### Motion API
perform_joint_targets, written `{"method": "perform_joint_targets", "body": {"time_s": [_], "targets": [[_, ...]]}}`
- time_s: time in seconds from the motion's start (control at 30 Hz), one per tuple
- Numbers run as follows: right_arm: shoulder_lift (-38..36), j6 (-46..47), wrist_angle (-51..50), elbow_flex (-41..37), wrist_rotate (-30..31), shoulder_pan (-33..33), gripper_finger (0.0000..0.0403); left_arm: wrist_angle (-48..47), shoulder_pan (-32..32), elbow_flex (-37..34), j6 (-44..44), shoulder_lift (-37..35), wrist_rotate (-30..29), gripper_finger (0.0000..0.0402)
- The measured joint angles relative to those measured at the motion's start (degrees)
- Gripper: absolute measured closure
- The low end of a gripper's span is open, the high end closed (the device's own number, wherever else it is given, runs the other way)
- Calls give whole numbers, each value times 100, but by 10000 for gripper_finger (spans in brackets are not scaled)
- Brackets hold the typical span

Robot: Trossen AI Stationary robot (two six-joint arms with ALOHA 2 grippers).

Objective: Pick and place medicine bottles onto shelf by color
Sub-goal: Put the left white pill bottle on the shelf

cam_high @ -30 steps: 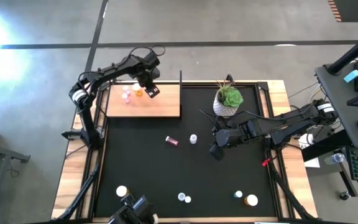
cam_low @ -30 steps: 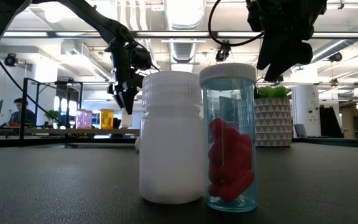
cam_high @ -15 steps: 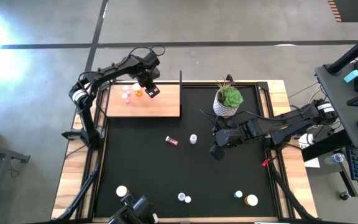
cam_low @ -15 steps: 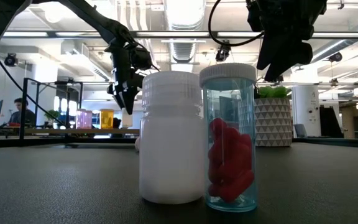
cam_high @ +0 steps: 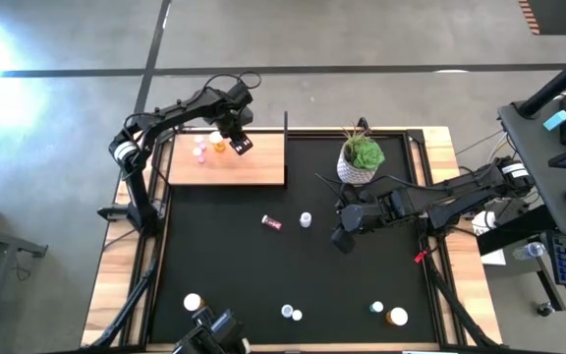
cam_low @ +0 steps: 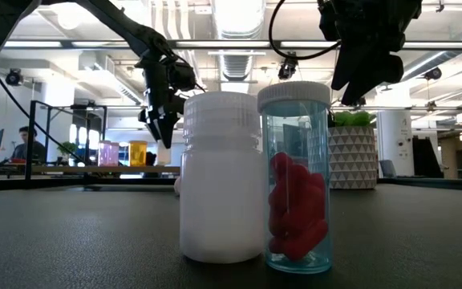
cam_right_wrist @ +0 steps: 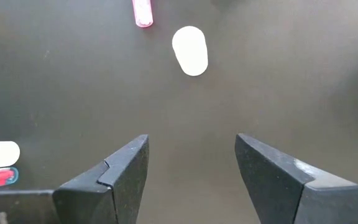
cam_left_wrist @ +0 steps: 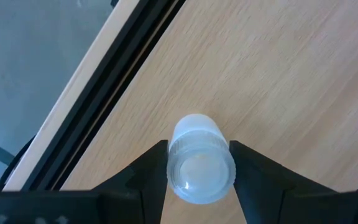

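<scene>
My left gripper hangs over the far part of the light wooden shelf, shut on a small white-capped bottle. A pink bottle and an orange bottle stand on the shelf beside it. My right gripper is open and empty over the black mat, right of a lying pink bottle and a white bottle. Both these bottles show in the right wrist view, the white one and the pink one. My left gripper pinches the bottle's white cap between its two fingers, one on each side. The fingers point down from above and the bottle is upright. Whether its base stands on the shelf I cannot tell.
A white-potted plant stands at the mat's far right. Several bottles stand near the mat's near edge: a white one, a pair, an orange one. In the low view a white bottle and a clear one with red pills stand close.
</scene>
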Motion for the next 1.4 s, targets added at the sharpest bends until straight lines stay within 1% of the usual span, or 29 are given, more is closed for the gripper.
{"method": "perform_joint_targets", "body": {"time_s": [0.57,0.73,1.4], "targets": [[1,2,-1,0,0,2,174,20,0,0,162,0,0,255],[1,-6,0,0,-1,2,174,73,0,0,441,0,0,255],[0,-4,0,0,1,0,174,130,-7,0,413,0,18,255]]}}
